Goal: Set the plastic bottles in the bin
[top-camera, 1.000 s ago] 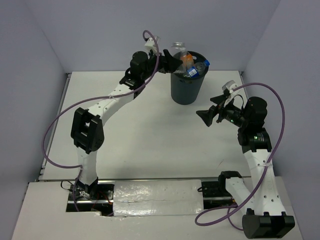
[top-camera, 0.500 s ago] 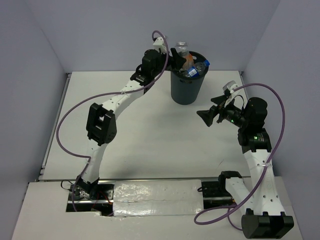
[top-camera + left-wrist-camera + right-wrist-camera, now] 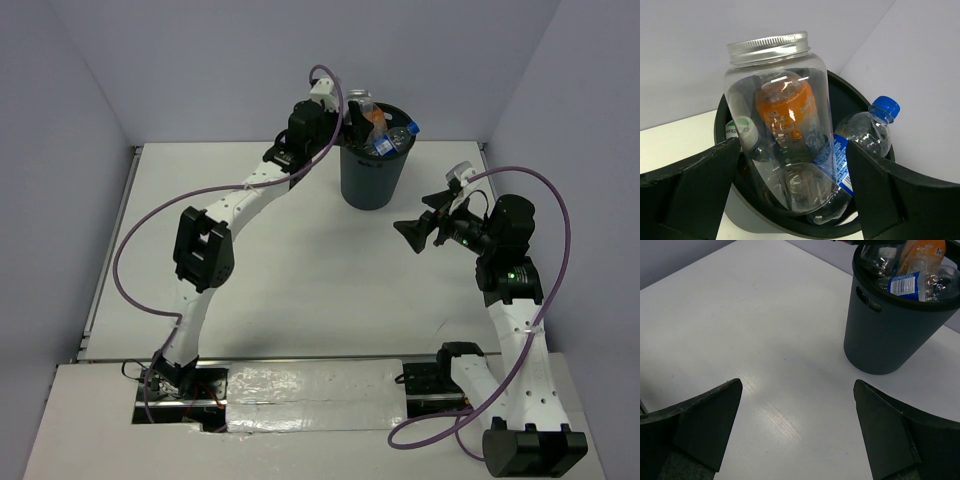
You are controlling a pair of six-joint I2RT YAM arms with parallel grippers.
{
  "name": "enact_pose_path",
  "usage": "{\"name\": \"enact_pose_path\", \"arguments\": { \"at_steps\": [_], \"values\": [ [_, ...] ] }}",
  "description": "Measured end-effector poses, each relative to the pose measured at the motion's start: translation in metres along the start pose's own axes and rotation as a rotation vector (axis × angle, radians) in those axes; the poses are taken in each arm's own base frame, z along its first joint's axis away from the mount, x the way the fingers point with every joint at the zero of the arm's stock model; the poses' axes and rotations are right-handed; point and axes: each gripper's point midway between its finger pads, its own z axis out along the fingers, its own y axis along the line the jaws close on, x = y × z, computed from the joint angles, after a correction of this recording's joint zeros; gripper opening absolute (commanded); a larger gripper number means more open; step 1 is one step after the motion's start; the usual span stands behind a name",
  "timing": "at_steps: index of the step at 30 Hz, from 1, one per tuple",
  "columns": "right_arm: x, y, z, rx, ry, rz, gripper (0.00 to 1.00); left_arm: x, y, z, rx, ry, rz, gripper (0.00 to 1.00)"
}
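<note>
item: left gripper [image 3: 792, 142], at the rim of the bin [image 3: 374, 178]; fingers [image 3: 690, 192] spread wide, close to as wide as the other gripper's. between them stands the clear wide bottle [image 3: 777, 100] with a silver screw cap, cap up and leaning a little. its lower half sits inside the bin and its upper half and cap rise above the rim. the left finger meets the bottle's wall at its tip. on the right, a thin strip of blue label shows between the bottle's wall and the other finger, so the pair brackets the bottle and does not visibly pinch it. item: bin, dark grey, round, tapering downward, with an oval handle slot under the rim; upright on the white table [image 3: 740, 315] toward the far wall, full to the top. contents seen: orange bottle [image 3: 926, 249], upright just behind the clear wide bottle; blue-capped bottle [image 3: 866, 135], clear with a blue label, lying aslant with its cap poking above the rim on the right side; more clear plastic below, too jumbled to count. item: right gripper [image 3: 797, 384], held in the air over the table, to the right of the bin and nearer the arm bases, well apart from it; fingers parted wide with only table surface between them, touching neither the bin nor any bottle. its wrist view takes in the bin's wall and brim at upper right. item: purple cables [image 3: 118, 270], one looped along each arm.
</note>
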Motion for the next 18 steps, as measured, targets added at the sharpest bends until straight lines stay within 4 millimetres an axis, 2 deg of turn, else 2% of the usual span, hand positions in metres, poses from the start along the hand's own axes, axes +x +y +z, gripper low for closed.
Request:
{"name": "enact_pose_path", "arguments": {
  "at_steps": [4,8,14,18],
  "values": [
    [0.0,-0.002,-0.001,0.009,0.0,0.001,1.0,-0.006,-0.004,-0.005,-0.005,0.001,0.006,0.99],
    [0.0,-0.006,-0.002,0.023,0.0,0.003,1.0,-0.023,-0.011,-0.017,-0.007,-0.015,0.01,0.99],
    [0.001,-0.016,-0.006,0.058,0.0,0.008,1.0,-0.064,-0.026,-0.051,-0.01,-0.063,0.038,0.99],
    [0.001,-0.022,-0.009,0.081,-0.001,0.011,1.0,-0.087,-0.033,-0.084,-0.026,-0.092,0.057,1.0]
  ]
}}
